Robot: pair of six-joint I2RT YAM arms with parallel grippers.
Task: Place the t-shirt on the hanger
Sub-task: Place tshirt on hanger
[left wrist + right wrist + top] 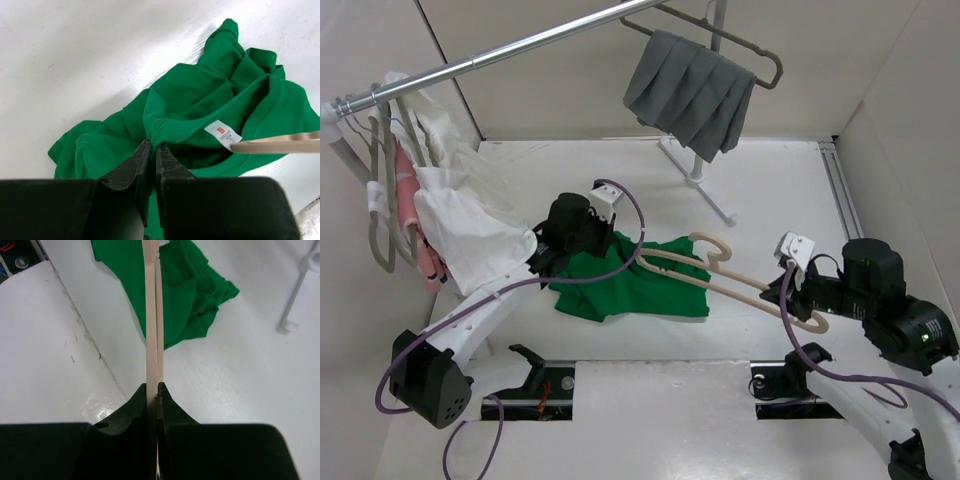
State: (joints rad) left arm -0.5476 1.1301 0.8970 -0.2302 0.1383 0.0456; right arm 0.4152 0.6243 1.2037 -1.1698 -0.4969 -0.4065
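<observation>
My left hand (588,256) is pinching the collar of the t-shirt (635,288). In the view from above, that arm is reaching in low from the t-shirt's left, with the wrist tipping down toward the bench (770,190). My right hand (808,302) is clamping one end of the hanger (740,284), out to the right of the t-shirt. The hanger is lying slanted, its other shoulder over the green cloth, which is sitting crumpled on the bench.

From my left wrist, the jaws are squeezing shut on the ribbed neckband, just left of the white label (222,134). The hanger's tip is resting beside that label, but I cannot tell whether it is inside the neck.

From my right wrist, the jaws are gripping the hanger's thin bar edge-on, and the hanger is pointing straight ahead toward the t-shirt.

I judge I am threading the hanger into the neck. To do it well, I should be lifting the collar so the opening gapes, then sliding the tip in level without dragging the cloth.
</observation>
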